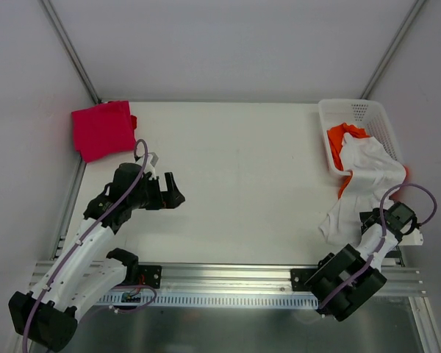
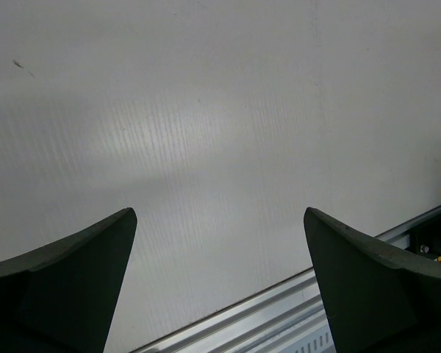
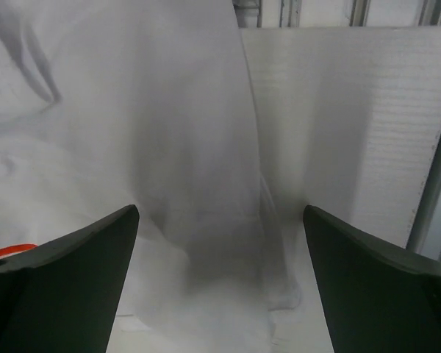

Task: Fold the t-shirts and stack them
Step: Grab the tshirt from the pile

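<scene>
A magenta-red t-shirt [image 1: 103,129] lies folded at the table's back left corner. A white t-shirt [image 1: 364,176] hangs out of the white basket [image 1: 375,118] and trails onto the table at the right; an orange t-shirt [image 1: 343,137] lies in the basket under it. My left gripper [image 1: 178,197] stands open over bare table, below and right of the magenta shirt, with nothing between its fingers [image 2: 73,272]. My right gripper [image 1: 367,218] is open right at the lower end of the white shirt [image 3: 132,147], whose cloth lies between and ahead of its fingers [image 3: 66,272].
The basket stands at the back right corner. A metal rail [image 1: 228,283] runs along the near table edge and shows in the left wrist view [image 2: 279,309]. Grey walls enclose the table on the left, back and right.
</scene>
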Controlling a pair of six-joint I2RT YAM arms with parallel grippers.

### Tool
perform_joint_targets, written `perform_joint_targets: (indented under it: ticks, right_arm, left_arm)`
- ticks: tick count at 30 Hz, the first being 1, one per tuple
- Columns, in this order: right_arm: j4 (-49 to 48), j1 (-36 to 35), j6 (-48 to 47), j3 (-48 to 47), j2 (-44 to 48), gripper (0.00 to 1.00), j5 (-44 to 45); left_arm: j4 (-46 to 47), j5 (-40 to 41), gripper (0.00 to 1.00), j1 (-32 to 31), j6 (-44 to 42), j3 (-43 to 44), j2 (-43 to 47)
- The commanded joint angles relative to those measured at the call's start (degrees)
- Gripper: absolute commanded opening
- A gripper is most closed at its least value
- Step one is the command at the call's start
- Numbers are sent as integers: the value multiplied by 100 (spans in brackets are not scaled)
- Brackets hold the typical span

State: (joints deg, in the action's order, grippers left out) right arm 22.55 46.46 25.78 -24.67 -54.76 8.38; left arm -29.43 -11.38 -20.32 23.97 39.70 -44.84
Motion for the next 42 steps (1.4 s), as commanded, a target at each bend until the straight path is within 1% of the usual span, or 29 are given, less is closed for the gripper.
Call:
perform_joint_targets:
  ticks: [1, 2, 5, 6, 9, 12, 20, 23, 26, 27, 28, 31, 32, 33, 36, 39, 42]
  right_arm:
    - [-549, 486, -56, 32, -44, 99, -837]
    - [-593, 713, 31, 162, 52, 99, -986]
    - [-787, 1031, 146, 365, 597, 99, -962]
    - [-795, 1058, 164, 392, 790, 100, -874]
    - [-830, 1120, 173, 401, 871, 99, -873]
    - [-883, 1129, 208, 349, 573, 99, -873]
    - [-1498, 1129, 498, 225, -420, 100, -1172]
    - [-1639, 1137, 586, 217, -553, 97, -1172]
    - [-1885, 1129, 630, 190, -728, 89, -1277]
    - [-1911, 1129, 630, 173, -807, 85, -1312]
    - [-1912, 1129, 630, 155, -834, 84, -1313]
    - [-1991, 1129, 569, 181, -870, 66, -1322]
    - [-2026, 1129, 560, 208, -878, 56, -1322]
    - [-2026, 1137, 551, 234, -861, 41, -1322]
    - [-2017, 1137, 542, 278, -817, 26, -1287]
    - [-1956, 1138, 542, 313, -641, 23, -1164]
    - [-1772, 1137, 524, 313, -387, 23, -1032]
  left_arm:
    - [7, 109, 99, -69, -24, 169, -33]
    - [7, 118, 99, -69, -15, 169, -51]
    - [-1, 144, 99, -86, -15, 169, -130]
    - [-1, 153, 99, -104, -6, 169, -156]
    - [-10, 162, 99, -148, -6, 178, -236]
    - [-28, 162, 99, -183, -15, 196, -315]
    - [-72, 267, 99, -315, 3, 196, -411]
    - [-72, 303, 99, -359, 3, 196, -455]
    - [-89, 320, 99, -412, 3, 204, -534]
    - [-89, 320, 99, -420, 3, 213, -552]
    - [-98, 312, 99, -429, 3, 222, -570]
    - [-107, 311, 99, -438, -6, 240, -614]
    - [-107, 311, 99, -438, -6, 240, -622]
    - [-107, 311, 99, -438, -6, 240, -622]
    - [-107, 329, 99, -447, -15, 240, -631]
    - [-116, 338, 99, -456, -15, 248, -640]
    - [-124, 347, 99, -456, -32, 257, -649]
